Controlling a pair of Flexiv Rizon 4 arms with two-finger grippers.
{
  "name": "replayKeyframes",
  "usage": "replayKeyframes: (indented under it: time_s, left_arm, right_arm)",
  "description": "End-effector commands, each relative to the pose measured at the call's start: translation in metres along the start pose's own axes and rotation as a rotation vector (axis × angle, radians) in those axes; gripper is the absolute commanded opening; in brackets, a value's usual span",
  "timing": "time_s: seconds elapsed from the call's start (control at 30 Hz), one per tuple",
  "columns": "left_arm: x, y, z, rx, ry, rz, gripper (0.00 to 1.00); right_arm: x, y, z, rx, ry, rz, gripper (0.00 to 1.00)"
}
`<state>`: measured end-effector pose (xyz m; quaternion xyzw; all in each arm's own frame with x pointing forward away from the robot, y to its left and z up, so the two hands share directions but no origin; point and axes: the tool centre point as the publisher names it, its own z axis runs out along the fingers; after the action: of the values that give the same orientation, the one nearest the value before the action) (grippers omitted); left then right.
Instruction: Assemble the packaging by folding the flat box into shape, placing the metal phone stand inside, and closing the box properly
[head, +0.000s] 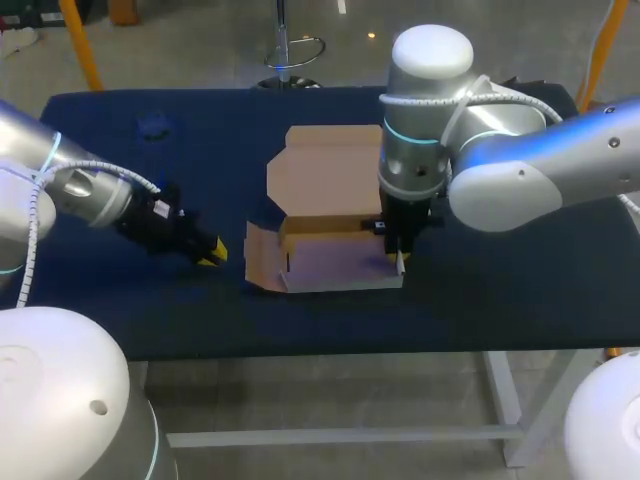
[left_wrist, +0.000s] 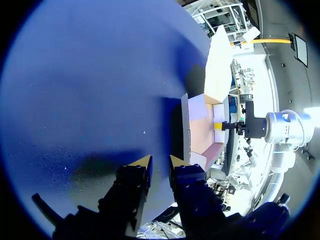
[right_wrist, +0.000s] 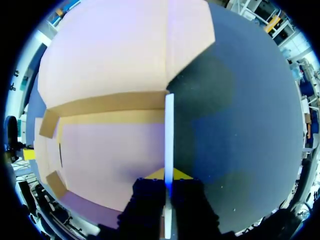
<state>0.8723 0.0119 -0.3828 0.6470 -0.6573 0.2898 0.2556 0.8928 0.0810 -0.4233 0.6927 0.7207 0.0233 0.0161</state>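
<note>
1. Nearest on the counter (head: 520, 300), the box (head: 335, 268) stands half-formed, empty; no phone stand shows.
2. Its 3 o'clock wall is pinched by the right end effector (head: 400, 262).
3. At 9 o'clock, the left end effector (head: 212, 252) hangs narrow, empty.
4. Toward 12 o'clock the lid (head: 325, 165) lies open; loading and closing remain.
</note>
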Motion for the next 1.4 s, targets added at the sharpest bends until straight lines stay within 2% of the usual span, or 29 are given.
replayKeyframes:
  time_s: [0.03,0.27,0.4,0.67,1.2,1.4]
  left_arm:
    - [-0.004,-0.004,0.010,-0.014,0.025,-0.004,0.22]
    - [-0.001,-0.004,0.024,-0.009,0.067,-0.020,0.20]
    - [0.003,-0.003,0.031,-0.009,0.085,-0.018,0.15]
    - [0.017,-0.001,0.039,-0.005,0.136,0.001,0.16]
    - [0.049,0.000,0.044,0.021,0.196,0.037,0.21]
    - [0.060,-0.001,0.048,0.031,0.220,0.043,0.27]
  right_arm:
    - [0.001,0.000,0.000,0.002,-0.001,0.000,0.00]
    - [0.001,0.000,0.000,0.002,-0.001,0.000,0.00]
    - [0.001,0.000,0.000,0.002,-0.001,0.000,0.00]
    - [0.001,0.000,0.000,0.002,-0.001,0.000,0.00]
    - [0.001,0.000,0.000,0.002,-0.001,0.000,0.00]
    - [0.001,0.000,0.000,0.002,-0.001,0.000,0.00]
